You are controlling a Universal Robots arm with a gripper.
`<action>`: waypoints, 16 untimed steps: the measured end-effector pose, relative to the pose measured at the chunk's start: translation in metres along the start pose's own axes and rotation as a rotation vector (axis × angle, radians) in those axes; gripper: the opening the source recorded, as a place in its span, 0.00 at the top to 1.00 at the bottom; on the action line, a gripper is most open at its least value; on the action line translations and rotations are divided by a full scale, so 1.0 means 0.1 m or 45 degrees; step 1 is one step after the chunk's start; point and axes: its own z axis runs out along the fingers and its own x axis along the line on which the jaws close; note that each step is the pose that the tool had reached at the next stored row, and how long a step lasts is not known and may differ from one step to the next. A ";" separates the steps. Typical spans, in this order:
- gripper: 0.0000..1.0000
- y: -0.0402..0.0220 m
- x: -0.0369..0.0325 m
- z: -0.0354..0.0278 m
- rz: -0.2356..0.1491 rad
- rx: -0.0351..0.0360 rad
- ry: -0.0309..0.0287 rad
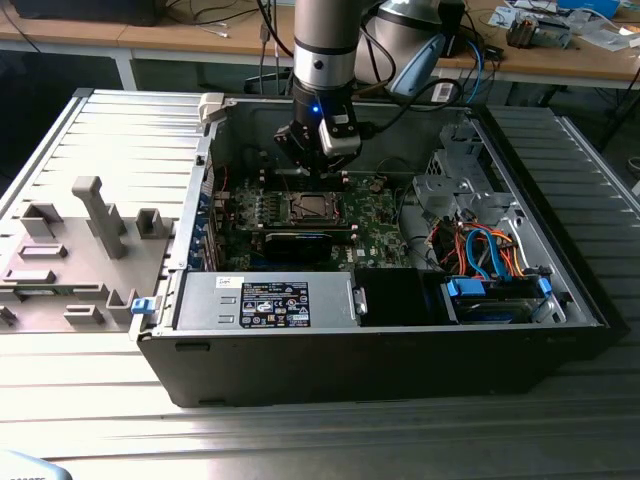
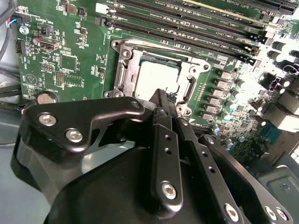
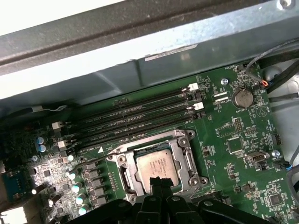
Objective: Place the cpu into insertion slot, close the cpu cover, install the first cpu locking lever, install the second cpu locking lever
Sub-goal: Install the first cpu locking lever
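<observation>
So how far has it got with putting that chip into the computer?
The cpu already sits in the insertion slot, and the silver cpu cover looks closed around it, framing the chip. The pincer hangs right at the socket's edge, holding nothing that I can see. I can't tell whether either locking lever is latched, so that part may remain.

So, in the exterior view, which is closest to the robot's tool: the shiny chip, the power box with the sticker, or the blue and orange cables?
1. Silvery square cpu, just below the tool.
2. Grey metal power box, along the case's front.
3. Blue and orange cables, toward the exterior view's right.
</observation>
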 end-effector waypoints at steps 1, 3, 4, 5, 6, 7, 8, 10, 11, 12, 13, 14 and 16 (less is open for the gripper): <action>0.89 0.000 0.000 0.000 -0.003 0.0000 -0.0001; 0.89 0.000 0.000 0.000 -0.014 -0.0002 -0.0002; 0.89 0.000 0.000 0.000 -0.024 -0.0002 -0.0004; 0.89 0.000 0.000 0.000 -0.032 -0.0003 -0.0006; 0.89 0.000 0.000 0.000 -0.039 -0.0004 -0.0007; 0.89 0.000 0.000 0.000 -0.044 -0.0005 -0.0008; 0.89 0.000 0.000 0.000 -0.051 -0.0005 -0.0009; 0.89 0.000 0.000 0.000 -0.058 -0.0007 -0.0010; 0.89 0.000 0.000 0.000 -0.064 -0.0007 -0.0011; 0.89 0.000 0.000 0.000 -0.072 -0.0008 -0.0013; 0.89 0.000 0.000 0.000 -0.080 -0.0009 -0.0015; 0.89 0.000 0.000 0.000 -0.090 -0.0010 -0.0016; 0.89 0.000 0.000 0.000 -0.102 -0.0012 -0.0018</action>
